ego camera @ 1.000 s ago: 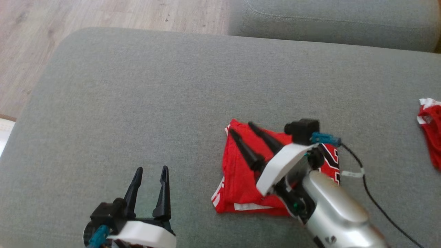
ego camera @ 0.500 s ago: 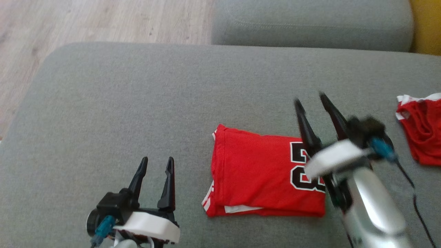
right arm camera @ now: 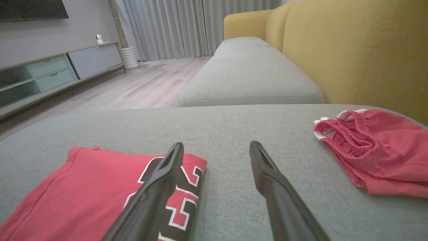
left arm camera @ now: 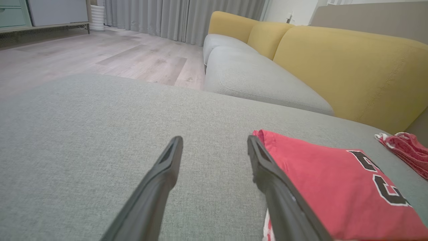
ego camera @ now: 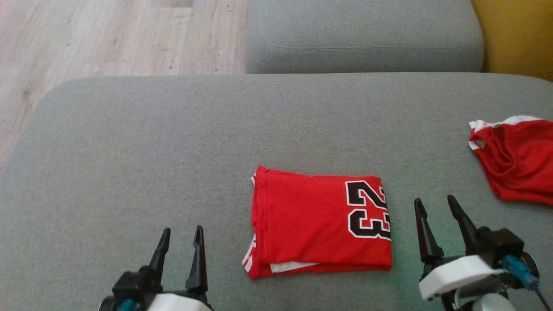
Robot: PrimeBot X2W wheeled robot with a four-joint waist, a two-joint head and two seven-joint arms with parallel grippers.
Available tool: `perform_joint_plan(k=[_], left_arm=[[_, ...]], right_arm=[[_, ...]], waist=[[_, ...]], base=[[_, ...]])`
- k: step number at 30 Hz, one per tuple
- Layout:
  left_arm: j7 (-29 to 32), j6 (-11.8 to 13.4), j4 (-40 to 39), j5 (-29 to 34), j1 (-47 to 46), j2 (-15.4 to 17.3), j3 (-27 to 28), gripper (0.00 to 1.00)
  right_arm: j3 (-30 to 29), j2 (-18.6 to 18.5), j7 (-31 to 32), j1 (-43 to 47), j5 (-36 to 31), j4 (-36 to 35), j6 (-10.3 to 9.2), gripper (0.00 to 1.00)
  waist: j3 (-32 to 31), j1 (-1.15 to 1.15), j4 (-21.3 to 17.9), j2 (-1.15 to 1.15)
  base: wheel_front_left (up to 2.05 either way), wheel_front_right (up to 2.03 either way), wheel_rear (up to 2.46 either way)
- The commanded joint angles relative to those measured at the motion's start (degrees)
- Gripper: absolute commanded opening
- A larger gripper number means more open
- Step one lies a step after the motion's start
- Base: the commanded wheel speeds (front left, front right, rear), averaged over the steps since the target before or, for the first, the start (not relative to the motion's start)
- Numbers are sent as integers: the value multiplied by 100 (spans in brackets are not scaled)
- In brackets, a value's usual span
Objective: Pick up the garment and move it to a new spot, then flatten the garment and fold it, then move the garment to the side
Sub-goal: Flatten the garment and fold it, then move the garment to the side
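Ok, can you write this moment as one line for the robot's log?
red jersey: folded, flat on grey cushion | left gripper: open, empty | right gripper: open, empty | red shorts: crumpled, at right

We are in a home living room: a grey and yellow sofa (right arm camera: 351, 60), long curtains (right arm camera: 174, 26), a wood floor (right arm camera: 150, 83), and a low cabinet (right arm camera: 50, 73) far left.

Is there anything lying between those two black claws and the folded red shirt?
Nothing visible. Bare grey cushion separates the folded red shirt from the open left gripper and the open right gripper. A crumpled red garment lies farther right, beyond the right gripper, not between them.
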Motion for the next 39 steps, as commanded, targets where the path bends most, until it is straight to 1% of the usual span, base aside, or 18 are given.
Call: perform_joint_plan(k=[1, 11, 22, 27, 30, 34, 37, 38, 39], left_arm=[[-79, 32, -152, -51, -193, 68, 261, 100], [-134, 1, -118, -44, -87, 62, 366, 100], [-144, -25, -88, -45, -82, 62, 358, 100], [-145, -36, -64, -48, -90, 59, 330, 100], [-138, -40, -50, -36, -120, 61, 305, 100], [-120, -38, -56, -15, -164, 72, 275, 100], [-117, -35, -59, -13, -180, 65, 265, 100], [-117, -35, -59, -13, -180, 65, 265, 100], [-118, -31, -62, -14, -187, 56, 264, 100]], right_arm=[[122, -19, -7, -144, -80, -236, -4, 100], [183, -19, 20, 108, 52, -338, -4, 100], [173, -19, 62, 79, 66, -294, -4, 100], [129, -19, 203, -32, 55, -256, -4, 100], [118, -19, 477, -194, -7, -185, -4, 100], [131, -19, 1135, -503, 120, 46, -4, 100], [179, -19, 1694, -755, 54, 249, -4, 100], [179, -19, 1694, -755, 54, 249, -4, 100], [167, -19, 1875, -833, 81, 324, -4, 100]], waist=[[-1, 1, -13, 0], [-26, 1, 27, 0], [-41, 1, 88, 0], [-66, 1, 122, 0], [-59, 1, 158, 0], [-9, 1, 248, 0], [69, 1, 346, 0], [69, 1, 346, 0], [108, 1, 384, 0]], base=[[0, 0, 0], [0, 0, 0], [0, 0, 0], [0, 0, 0], [0, 0, 0], [0, 0, 0], [0, 0, 0], [0, 0, 0], [0, 0, 0]])
